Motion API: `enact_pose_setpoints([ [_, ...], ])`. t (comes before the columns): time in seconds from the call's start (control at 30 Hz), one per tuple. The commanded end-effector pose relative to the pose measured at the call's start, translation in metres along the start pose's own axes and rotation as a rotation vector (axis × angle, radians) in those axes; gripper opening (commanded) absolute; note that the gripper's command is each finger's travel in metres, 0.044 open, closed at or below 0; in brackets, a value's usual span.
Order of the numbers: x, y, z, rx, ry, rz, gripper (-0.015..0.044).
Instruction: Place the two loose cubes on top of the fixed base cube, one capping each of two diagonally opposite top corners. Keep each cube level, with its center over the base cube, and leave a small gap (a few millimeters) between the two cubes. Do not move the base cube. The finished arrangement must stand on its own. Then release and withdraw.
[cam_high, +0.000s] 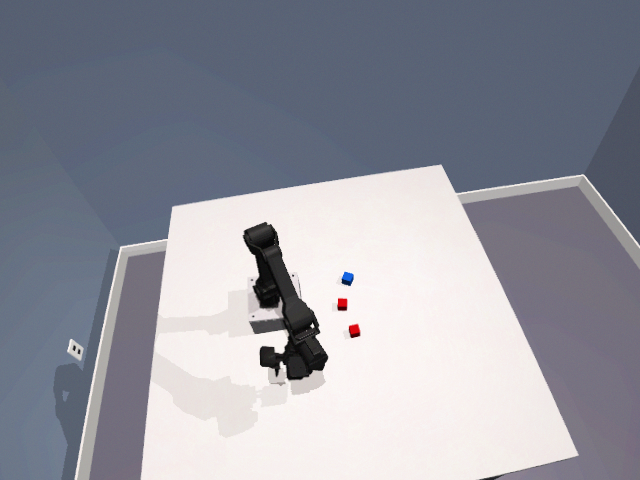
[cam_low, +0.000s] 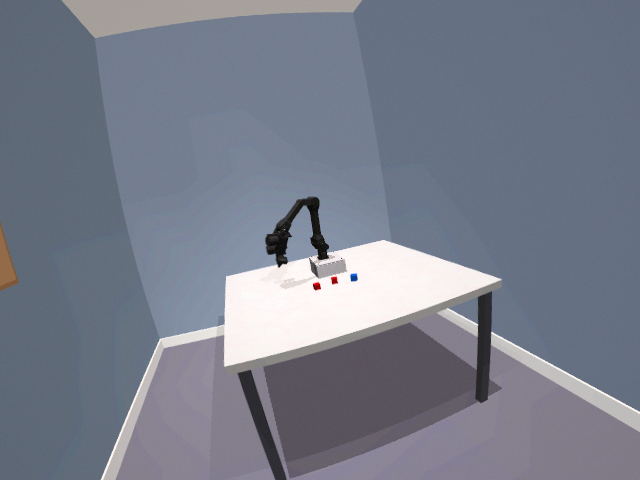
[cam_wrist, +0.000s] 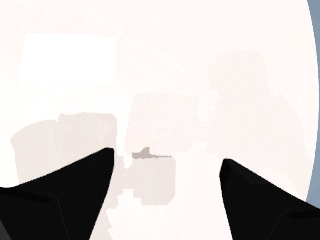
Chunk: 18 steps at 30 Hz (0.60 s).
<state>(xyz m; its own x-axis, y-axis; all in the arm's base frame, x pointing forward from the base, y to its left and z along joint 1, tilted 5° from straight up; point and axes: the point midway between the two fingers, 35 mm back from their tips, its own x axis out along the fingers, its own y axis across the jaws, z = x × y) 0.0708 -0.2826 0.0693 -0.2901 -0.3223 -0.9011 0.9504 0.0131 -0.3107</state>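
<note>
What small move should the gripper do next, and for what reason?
Probably swing toward the nearer red cube and stop above it. The gripper is open and holds nothing; the wrist view shows only bare table between its fingers. Both red cubes, including the second red cube, and the blue cube sit apart on the table, nothing stacked yet.

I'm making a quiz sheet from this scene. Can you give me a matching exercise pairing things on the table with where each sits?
Things:
1. blue cube
2. middle red cube
3. gripper
4. grey base block

Places:
A. under the arm's foot
B. between two other cubes
C. above bare table, apart from the cubes
D. end of the cube row farthest from the gripper

Pairs: 1-D, 2-B, 3-C, 4-A
</note>
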Motion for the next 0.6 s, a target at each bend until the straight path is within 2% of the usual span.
enact_pose_setpoints([
  [0.0,-0.017,0.039,-0.005,-0.002,0.011,0.094,0.0265],
  [0.27,-0.058,0.108,-0.034,-0.018,0.069,0.257,0.0265],
  [0.57,-0.109,0.169,-0.09,-0.049,0.192,0.393,0.0265],
])
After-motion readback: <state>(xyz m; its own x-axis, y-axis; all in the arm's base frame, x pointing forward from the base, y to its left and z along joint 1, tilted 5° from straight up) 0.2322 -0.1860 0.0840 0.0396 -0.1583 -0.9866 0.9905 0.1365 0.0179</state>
